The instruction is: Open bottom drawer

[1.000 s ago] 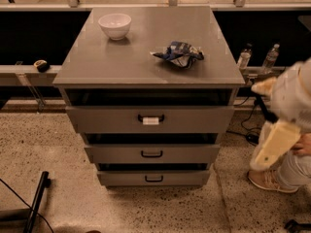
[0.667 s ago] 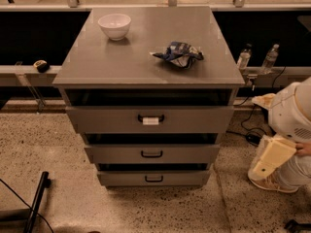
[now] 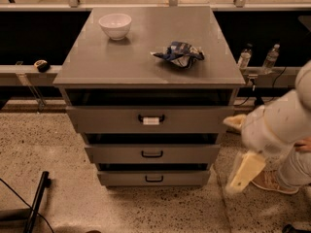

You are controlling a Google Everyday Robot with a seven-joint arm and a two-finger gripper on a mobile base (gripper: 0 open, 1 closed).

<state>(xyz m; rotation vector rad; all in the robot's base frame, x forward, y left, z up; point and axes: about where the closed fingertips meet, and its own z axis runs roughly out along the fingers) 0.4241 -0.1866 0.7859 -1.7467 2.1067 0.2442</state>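
The bottom drawer (image 3: 154, 178) is the shortest gray front at the foot of the gray cabinet (image 3: 146, 67), with a small black loop handle (image 3: 154, 178). Its front sits nearly flush with the drawers above. The middle drawer (image 3: 152, 154) and the tall top drawer (image 3: 150, 119) with a white tag are above it. My gripper (image 3: 244, 173) hangs at the end of the white arm (image 3: 277, 125), low and to the right of the cabinet, beside the bottom drawer's right end and not touching it.
A white bowl (image 3: 115, 25) and a crumpled blue snack bag (image 3: 178, 53) lie on the cabinet top. Two bottles (image 3: 244, 57) stand on a ledge behind at the right. A black pole (image 3: 36, 200) lies on the floor at the left. A shoe (image 3: 277, 182) is behind my arm.
My arm and gripper have moved down and to the left, closer to the cabinet's lower right corner. The drawers have not moved.
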